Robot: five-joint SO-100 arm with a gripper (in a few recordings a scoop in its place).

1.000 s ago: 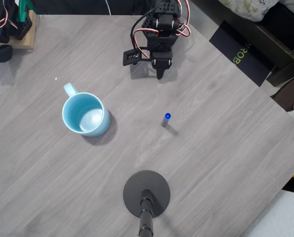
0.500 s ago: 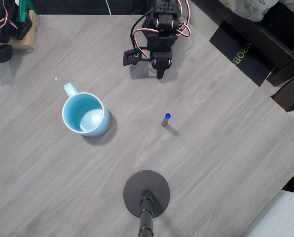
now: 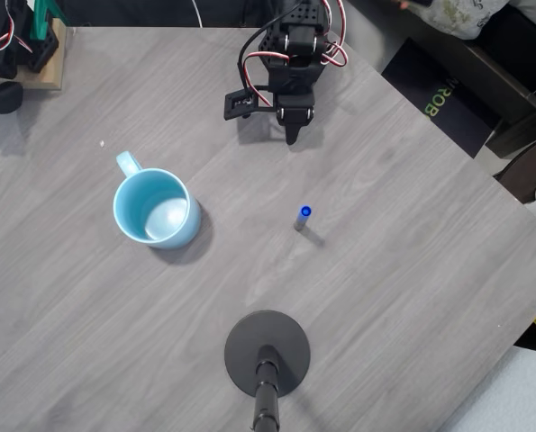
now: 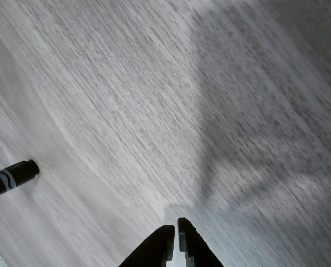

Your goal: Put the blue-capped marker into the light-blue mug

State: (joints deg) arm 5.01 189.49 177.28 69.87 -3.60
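Gripper (image 4: 174, 236) jaws together, nothing between, tips low over table (image 3: 412, 270). Blue-capped marker (image 3: 303, 217) upright mid-table, well apart from light-blue mug (image 3: 153, 209); wrist view cuts barrel at left edge, cap unseen. Stand base (image 3: 268, 353) near bottom.

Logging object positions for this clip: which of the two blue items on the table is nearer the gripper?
The blue-capped marker, standing upright right of centre; the light-blue mug sits farther left of the gripper.

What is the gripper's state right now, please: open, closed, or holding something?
Gripper: closed, fingertips nearly together with nothing between them; the blue-capped marker stands apart on the table.
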